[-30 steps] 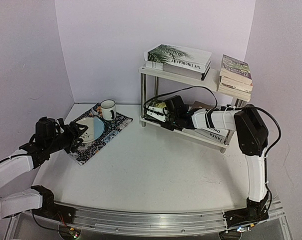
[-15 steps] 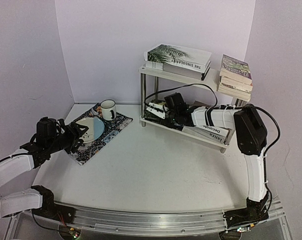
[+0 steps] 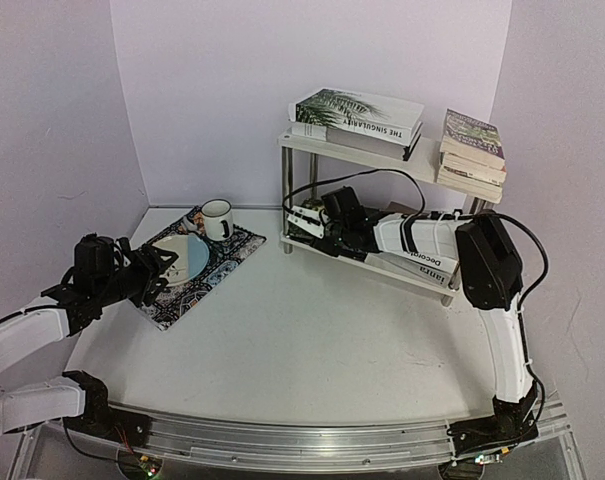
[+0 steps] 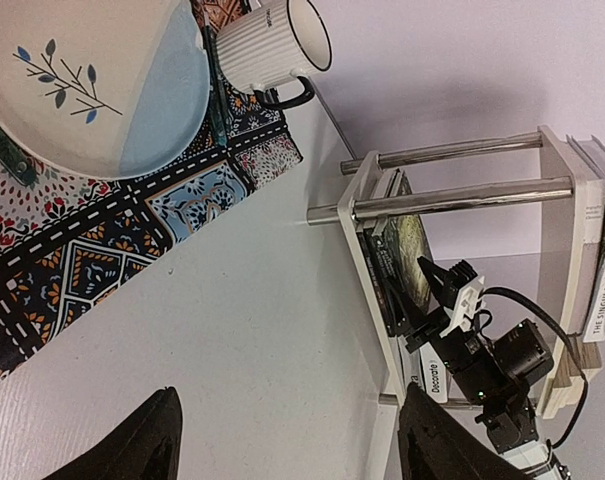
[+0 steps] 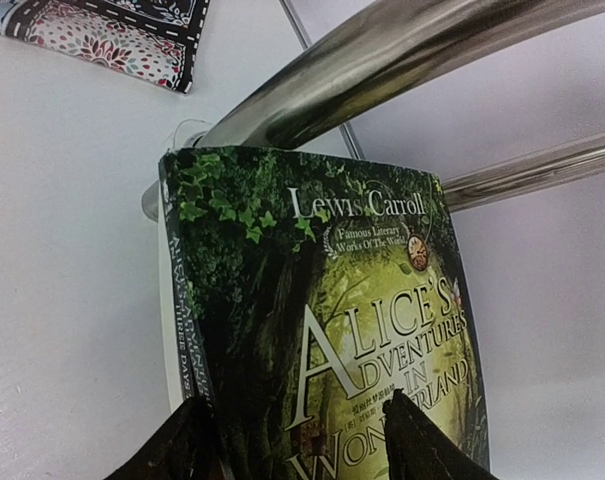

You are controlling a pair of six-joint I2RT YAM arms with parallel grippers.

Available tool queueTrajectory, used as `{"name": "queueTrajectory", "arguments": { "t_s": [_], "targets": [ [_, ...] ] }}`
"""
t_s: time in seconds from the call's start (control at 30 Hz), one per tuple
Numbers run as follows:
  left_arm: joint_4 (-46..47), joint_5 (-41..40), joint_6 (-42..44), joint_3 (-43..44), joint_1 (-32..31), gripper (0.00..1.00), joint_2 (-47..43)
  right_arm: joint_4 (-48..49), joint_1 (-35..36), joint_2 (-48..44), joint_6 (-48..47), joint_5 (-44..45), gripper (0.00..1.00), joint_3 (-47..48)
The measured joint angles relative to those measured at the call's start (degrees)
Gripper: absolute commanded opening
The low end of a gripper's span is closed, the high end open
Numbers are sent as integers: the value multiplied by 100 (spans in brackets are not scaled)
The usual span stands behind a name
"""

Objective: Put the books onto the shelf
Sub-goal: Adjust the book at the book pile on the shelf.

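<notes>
Reaching further toward 9 o'clock than a second ago, the right gripper (image 5: 302,430) now sits deeper along the lower tier, and the Alice book (image 5: 362,330) has gone with it. The left arm has barely stirred.

Nearest, at 8 o'clock on the table, the left gripper (image 4: 292,440) hovers with its jaws wide and nothing between them, just short of the placemat (image 3: 197,285).

Further off, at 1 o'clock, stands the shelf (image 3: 362,152). The Alice book lies flat on its lower board at the left end. The right gripper's fingers are spread over the cover and do not seem to pinch it.

The book's long axis runs along the board. Its head points to 9 o'clock, toward the left legs, and its spine faces the front edge.

I judge two risks. A further push could jam the book against a leg or tip it off the board's end. A raised wrist could knock the upper board and shake the palm-leaf book (image 3: 357,108) stacked on top.
</notes>
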Motion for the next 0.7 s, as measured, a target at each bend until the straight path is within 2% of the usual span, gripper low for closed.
{"name": "queueTrajectory", "arguments": {
  "t_s": [0.37,0.7],
  "targets": [
    [60,7,0,0,0,75,85,-157,18,175,149,-2,46,257],
    [73,9,0,0,0,75,116,-162,39,368,234,22,45,478]
  ]
}}
